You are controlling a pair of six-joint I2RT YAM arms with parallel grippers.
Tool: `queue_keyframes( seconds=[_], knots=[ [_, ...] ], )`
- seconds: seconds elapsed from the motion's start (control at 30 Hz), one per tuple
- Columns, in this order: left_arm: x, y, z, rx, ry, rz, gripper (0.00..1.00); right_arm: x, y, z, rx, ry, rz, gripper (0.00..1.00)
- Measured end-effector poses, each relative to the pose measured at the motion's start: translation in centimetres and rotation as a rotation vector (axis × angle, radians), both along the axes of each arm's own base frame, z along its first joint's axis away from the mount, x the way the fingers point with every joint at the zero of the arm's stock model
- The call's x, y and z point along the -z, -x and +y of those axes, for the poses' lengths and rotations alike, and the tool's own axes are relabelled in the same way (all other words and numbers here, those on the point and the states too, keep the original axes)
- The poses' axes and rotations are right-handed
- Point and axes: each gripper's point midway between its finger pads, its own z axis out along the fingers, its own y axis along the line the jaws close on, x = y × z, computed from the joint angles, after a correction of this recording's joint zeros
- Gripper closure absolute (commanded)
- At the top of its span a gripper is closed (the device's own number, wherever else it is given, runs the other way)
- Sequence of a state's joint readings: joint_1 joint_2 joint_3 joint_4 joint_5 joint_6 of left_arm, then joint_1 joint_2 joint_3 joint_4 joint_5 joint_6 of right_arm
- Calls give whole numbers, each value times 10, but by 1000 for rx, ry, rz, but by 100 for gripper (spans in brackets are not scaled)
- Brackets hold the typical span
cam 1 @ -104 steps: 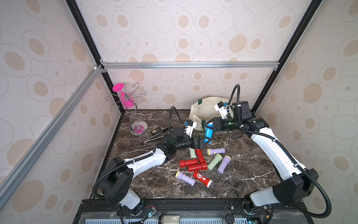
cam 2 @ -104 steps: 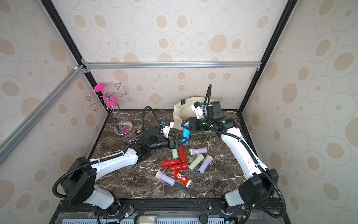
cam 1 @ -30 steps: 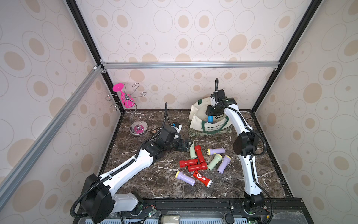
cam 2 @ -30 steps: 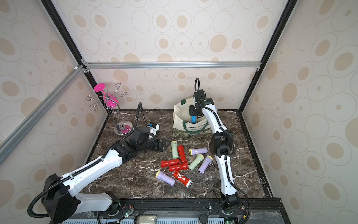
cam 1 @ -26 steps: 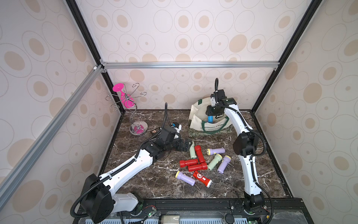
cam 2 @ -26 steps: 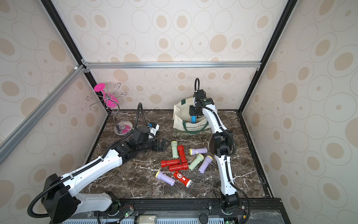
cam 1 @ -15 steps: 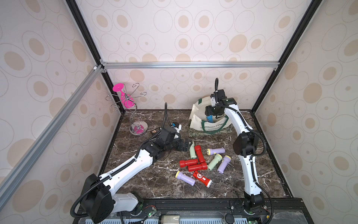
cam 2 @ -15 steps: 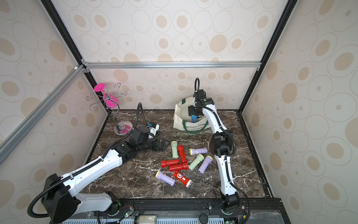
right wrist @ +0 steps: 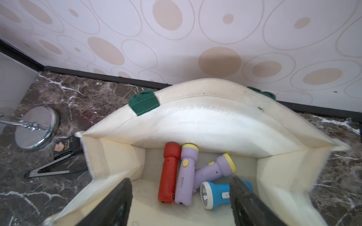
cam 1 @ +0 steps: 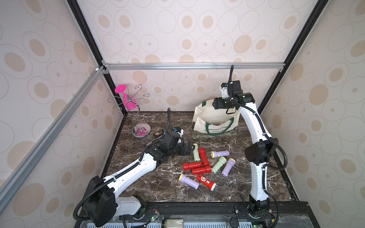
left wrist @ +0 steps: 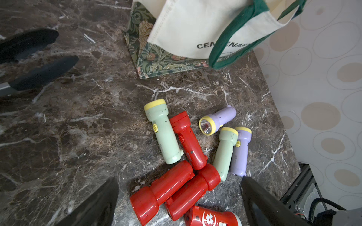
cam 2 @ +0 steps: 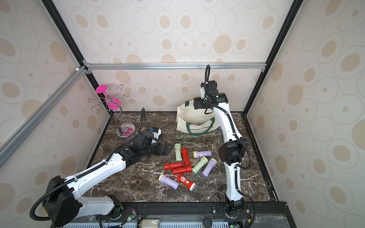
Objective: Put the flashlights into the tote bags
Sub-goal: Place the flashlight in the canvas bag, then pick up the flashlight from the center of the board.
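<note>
Right wrist view: four flashlights point(right wrist: 186, 168) lie in the tote bag point(right wrist: 195, 121) by the table's point(right wrist: 78, 97) back edge, my right gripper point(right wrist: 180, 178) empty and spread above. Nine wait mid-table; left gripper point(cam 1: 190, 149) spread too.

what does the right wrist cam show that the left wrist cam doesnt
Only the right wrist view: the tote bag's inside, with a red flashlight, two lilac flashlights and a blue flashlight lying on its floor. Only the left wrist view: the loose pile of flashlights on the marble table, and the bag's patterned base. Both: the cream bag and the marble.
</note>
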State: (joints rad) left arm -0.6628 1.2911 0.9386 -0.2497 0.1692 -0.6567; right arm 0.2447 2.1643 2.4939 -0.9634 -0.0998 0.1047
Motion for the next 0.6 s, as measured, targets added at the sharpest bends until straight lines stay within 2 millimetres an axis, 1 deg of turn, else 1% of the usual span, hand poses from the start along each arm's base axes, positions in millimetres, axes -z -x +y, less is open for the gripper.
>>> queue_keyframes(
  seconds=[0.07, 0.17, 0.23, 0.3, 0.4, 0.53, 0.6],
  knots=[
    [11, 4, 3, -10, -7, 27, 6, -17, 13, 2, -17, -16, -22, 20],
    [31, 11, 10, -28, -30, 75, 8, -26, 33, 14, -55, -27, -19, 20],
    [42, 16, 14, -36, -45, 105, 9, -25, 44, 27, -89, -30, -7, 19],
    [51, 21, 17, -44, -54, 130, 10, -20, 57, 45, -130, -28, 17, 19],
    [66, 31, 22, -44, -69, 171, 10, -12, 80, 69, -183, -21, 56, 19],
    [78, 43, 29, -47, -91, 220, 12, -9, 116, 87, -211, -5, 90, 18],
    [83, 51, 35, -54, -101, 241, 13, -10, 135, 92, -210, 0, 100, 18]
  ],
)
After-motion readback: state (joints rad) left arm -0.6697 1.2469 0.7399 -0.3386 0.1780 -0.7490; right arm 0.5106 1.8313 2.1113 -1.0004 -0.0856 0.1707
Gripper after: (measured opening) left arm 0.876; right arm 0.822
